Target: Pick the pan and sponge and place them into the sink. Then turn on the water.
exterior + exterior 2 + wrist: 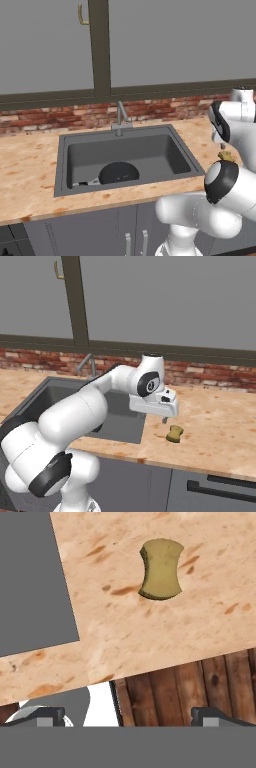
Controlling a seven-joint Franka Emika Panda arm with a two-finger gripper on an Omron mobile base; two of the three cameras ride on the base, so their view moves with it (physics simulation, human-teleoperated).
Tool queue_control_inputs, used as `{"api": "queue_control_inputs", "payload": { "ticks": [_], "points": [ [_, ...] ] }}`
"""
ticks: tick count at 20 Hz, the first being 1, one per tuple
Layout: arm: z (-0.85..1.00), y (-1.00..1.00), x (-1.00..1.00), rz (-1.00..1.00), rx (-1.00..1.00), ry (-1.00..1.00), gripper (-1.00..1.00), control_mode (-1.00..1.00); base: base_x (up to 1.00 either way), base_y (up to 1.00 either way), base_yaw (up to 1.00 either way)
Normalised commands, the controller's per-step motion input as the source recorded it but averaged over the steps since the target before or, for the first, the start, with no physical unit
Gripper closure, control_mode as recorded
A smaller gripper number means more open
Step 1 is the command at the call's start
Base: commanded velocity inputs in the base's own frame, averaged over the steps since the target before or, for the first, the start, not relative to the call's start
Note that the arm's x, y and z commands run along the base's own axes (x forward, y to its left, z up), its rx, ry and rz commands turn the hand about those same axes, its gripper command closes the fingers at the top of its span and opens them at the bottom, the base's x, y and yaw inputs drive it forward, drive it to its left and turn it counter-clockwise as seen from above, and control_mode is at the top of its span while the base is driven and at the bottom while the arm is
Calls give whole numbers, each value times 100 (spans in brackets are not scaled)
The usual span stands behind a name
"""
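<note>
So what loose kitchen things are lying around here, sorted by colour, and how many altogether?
Black: 1, the pan, lying in the sink.
Yellow-olive: 1, the sponge, on the counter right of the sink, below the open claw.
Total: 2.

A speckled wooden counter (30, 170) fills the middle, a brick backsplash (55, 117) above it, grey cabinets (50, 45) on top.

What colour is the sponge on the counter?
Yellow-olive; the sponge shows best in the hand view.
</note>
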Motion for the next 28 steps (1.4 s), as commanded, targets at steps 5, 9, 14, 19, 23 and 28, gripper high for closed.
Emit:
{"api": "queue_control_inputs", "payload": {
  "ticks": [5, 9, 14, 19, 23, 28],
  "points": [
    [-13, -17, 2, 0, 2, 0, -100, -100, 0, 0, 0],
    [-12, -16, 3, 0, 1, 0, -100, -100, 0, 0, 0],
    [-8, -11, 6, 0, 0, 1, -100, -100, 0, 0, 0],
    [-7, -6, 10, 0, 0, 2, -100, -100, 0, 0, 0],
    [-9, -3, 16, 0, 0, 2, -100, -100, 0, 0, 0],
    [-10, -6, 17, 0, 0, 2, -100, -100, 0, 0, 0]
  ]
}}
